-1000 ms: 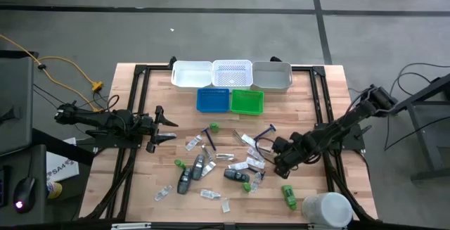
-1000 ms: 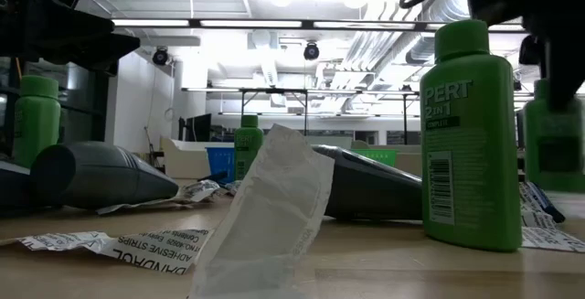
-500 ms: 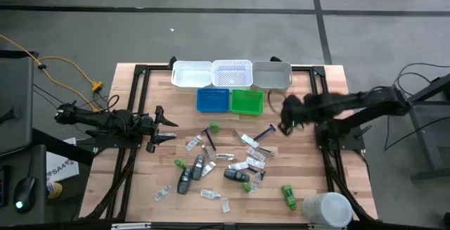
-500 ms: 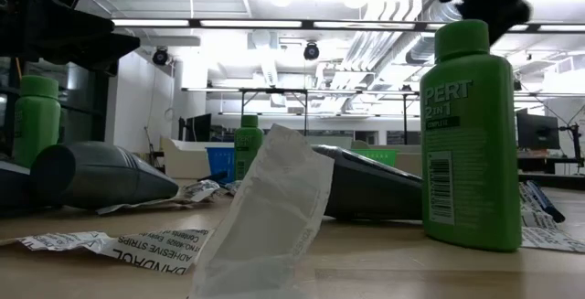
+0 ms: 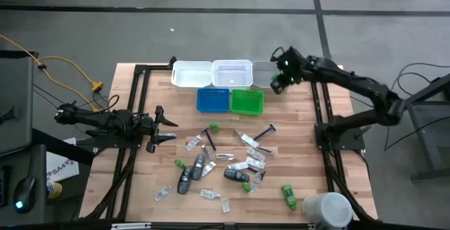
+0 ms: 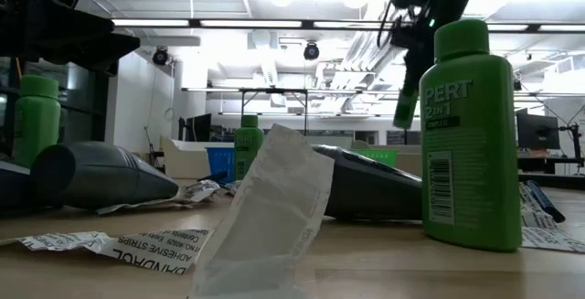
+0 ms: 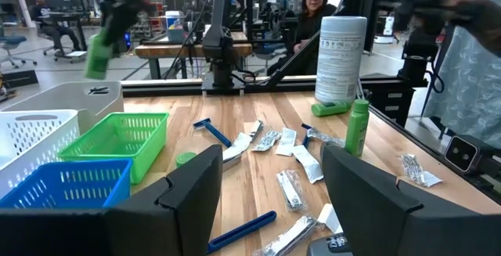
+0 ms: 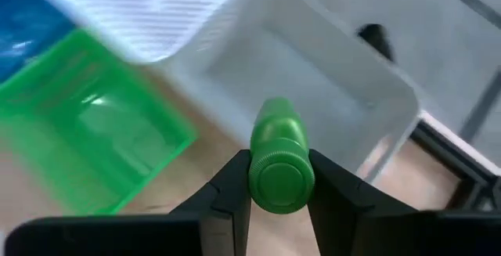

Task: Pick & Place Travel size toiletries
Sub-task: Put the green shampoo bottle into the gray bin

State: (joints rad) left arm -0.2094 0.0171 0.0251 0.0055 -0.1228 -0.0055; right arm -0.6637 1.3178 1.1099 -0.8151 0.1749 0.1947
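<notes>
From above, the right gripper (image 5: 280,77) hangs over the grey tray (image 5: 266,76), while the left gripper (image 5: 166,126) waits over the table's left side, fingers spread and empty. At table level, a green bottle (image 6: 406,105) dangles high (cap up). The right wrist view confirms it: both fingers pinch that bottle (image 8: 279,156) above the tray (image 8: 313,91).

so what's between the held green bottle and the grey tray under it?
Nothing. In the right wrist view the right gripper holds the green bottle above the grey tray, air between them.
</notes>
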